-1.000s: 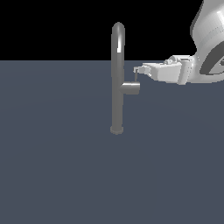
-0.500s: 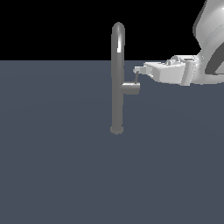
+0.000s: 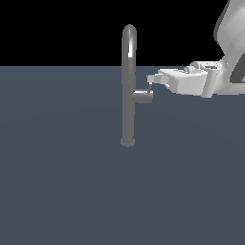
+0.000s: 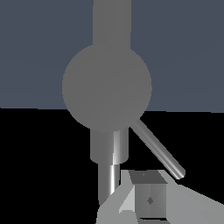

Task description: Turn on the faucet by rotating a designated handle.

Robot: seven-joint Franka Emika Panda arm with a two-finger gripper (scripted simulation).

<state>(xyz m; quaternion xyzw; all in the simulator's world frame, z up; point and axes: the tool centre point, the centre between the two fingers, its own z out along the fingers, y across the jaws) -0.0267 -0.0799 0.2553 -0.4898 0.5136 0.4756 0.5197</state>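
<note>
I see the faucet [image 3: 128,86] standing upright on the dark grey table [image 3: 62,191], its short side stub [image 3: 142,96] pointing toward the exterior view's right. The handle [image 4: 157,151] is a thin lever running out at a slant from the stub's round end (clearest in the wrist view). My hand [image 3: 151,82] reaches in level from the exterior view's right, its tip just above the stub's end, near the lever. I cannot tell whether its fingers are parted or closed.
</note>
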